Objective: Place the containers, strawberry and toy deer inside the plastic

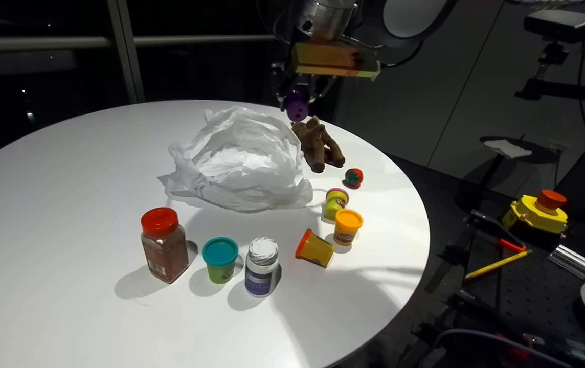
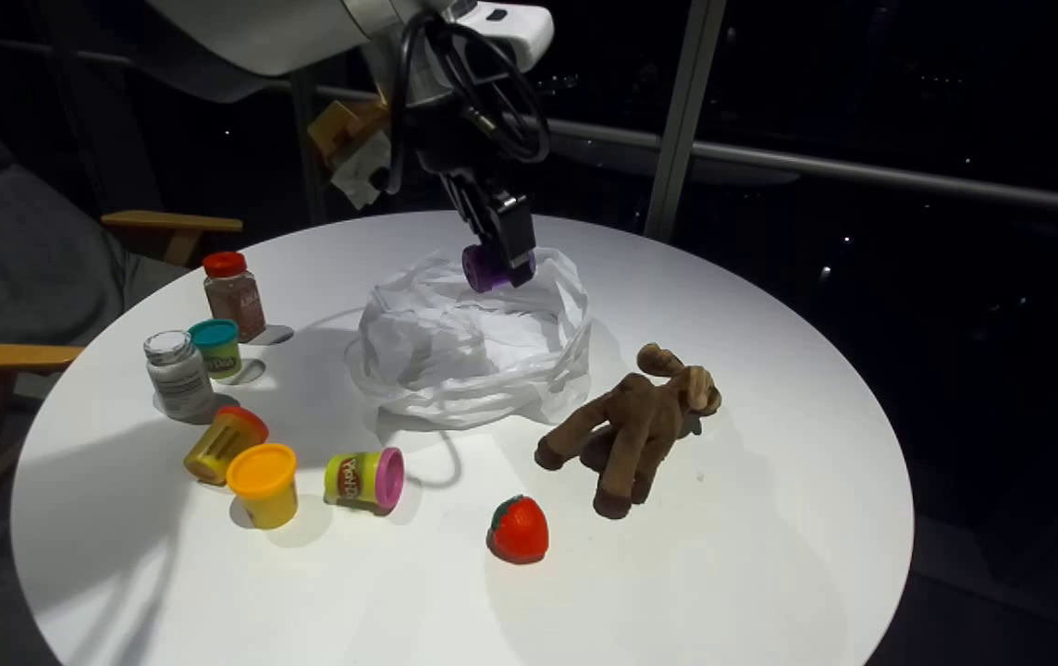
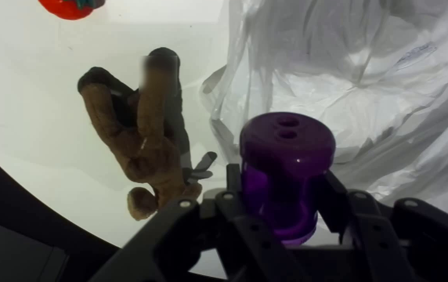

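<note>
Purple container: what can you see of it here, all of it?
The purple container is small and roughly cylindrical, with a glossy, rounded end showing two round holes and a body that looks translucent, probably plastic. The gripper holds it by its sides, tipped over from upright and clear of the table. Nothing else seems to touch it. It hangs near the bag; whether above its opening, I cannot tell.
</note>
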Available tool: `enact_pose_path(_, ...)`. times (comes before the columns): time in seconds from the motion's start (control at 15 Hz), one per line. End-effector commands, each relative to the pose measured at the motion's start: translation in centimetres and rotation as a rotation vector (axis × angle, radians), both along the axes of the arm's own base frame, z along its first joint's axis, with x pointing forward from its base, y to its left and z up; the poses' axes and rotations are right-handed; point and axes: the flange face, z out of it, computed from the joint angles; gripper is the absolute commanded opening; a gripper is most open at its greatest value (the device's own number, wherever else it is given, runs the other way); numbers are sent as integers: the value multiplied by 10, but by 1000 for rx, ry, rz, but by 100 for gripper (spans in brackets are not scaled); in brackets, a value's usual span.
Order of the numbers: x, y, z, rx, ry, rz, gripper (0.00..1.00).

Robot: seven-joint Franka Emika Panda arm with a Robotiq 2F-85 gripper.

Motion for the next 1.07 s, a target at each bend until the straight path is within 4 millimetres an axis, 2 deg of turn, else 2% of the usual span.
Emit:
enact_pose_path(0.0, 31, 31, -23, 15, 10, 55, 23)
enact_pose_path(0.2, 48, 47, -59, 10, 29, 81, 23)
enact_pose_path(0.33, 60, 49, -84, -3, 44, 88, 23)
enact_pose_path(0.6, 81, 48, -119, -3, 66, 76, 23)
enact_pose_path(0.73, 88, 46, -124, 5, 74, 67, 74)
enact_pose_path(0.87, 88, 41, -113, 4, 71, 69, 76)
enact_pose_path(1.0, 79, 31, -86, 11, 63, 60, 90)
